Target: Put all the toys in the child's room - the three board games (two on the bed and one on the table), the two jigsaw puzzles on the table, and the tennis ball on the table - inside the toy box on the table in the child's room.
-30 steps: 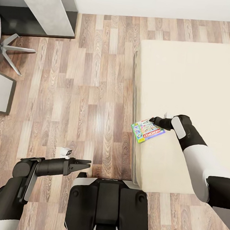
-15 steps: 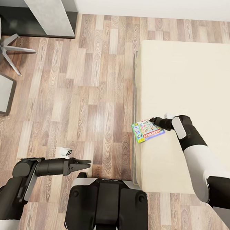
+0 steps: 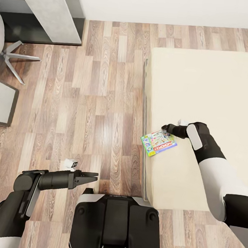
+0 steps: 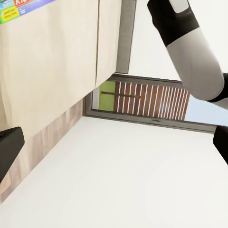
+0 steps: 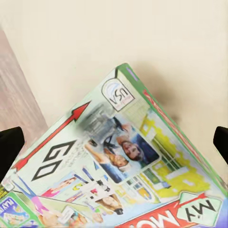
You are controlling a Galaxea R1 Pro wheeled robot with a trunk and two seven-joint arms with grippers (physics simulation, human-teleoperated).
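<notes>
Cream bed (image 3: 212,90) lower in head view, camera shifted; right gripper (image 3: 165,128) jaws open at board game (image 3: 159,142), unmoved, ungrasped; left gripper (image 3: 91,177) open, empty.

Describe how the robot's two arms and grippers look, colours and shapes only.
Both arms have glossy white shells with black joint sections. The left gripper has slim black tapered fingers and a small white block near its wrist. The right gripper is black, with a pale grey oval panel behind it.

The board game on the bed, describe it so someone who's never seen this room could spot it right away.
Find the wide cream bed on the wood-plank floor. At its floor-side edge, just before the right gripper, lies the board game, a thin flat box. Its busy green, white and yellow printed lid is the one colourful thing on the plain mattress.
</notes>
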